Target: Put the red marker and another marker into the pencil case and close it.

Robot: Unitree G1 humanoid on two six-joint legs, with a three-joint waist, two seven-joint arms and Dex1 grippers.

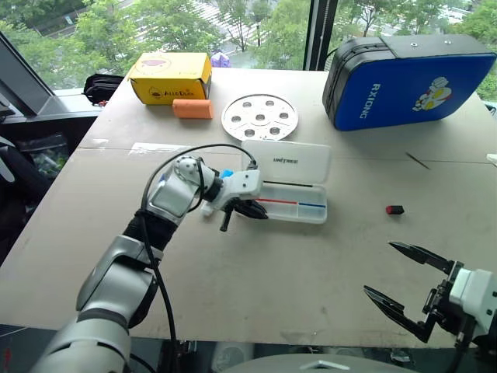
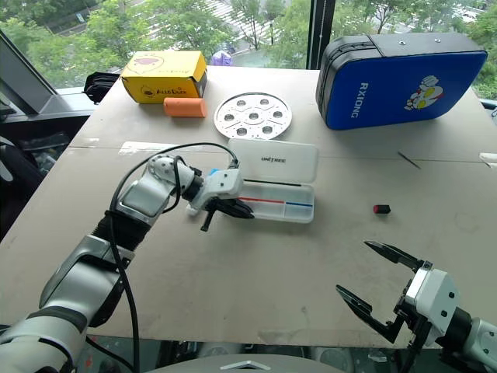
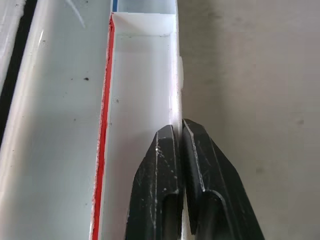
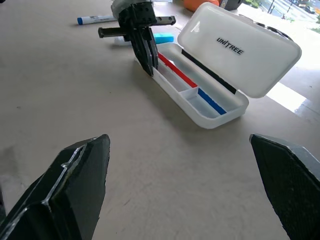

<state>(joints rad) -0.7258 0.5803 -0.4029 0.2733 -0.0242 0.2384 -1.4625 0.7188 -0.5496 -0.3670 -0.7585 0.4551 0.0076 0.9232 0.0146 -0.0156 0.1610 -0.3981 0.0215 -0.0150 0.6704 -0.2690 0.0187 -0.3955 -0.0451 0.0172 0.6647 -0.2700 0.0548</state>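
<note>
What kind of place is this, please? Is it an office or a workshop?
Probably a test bench in an office or lab, upstairs: a plain table by a large window over treetops, with a white pencil case and a perforated metal disc.

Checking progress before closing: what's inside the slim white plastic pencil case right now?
Inside the open slim white plastic pencil case: only its red-and-blue strip, no markers. The shut left pincer hides the compartment's near end.

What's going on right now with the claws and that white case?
Left claw shut, tips pinching pencil case near wall. Right claw open, empty, hanging back. Case lid up; marker on table behind. Nothing in the way.
</note>
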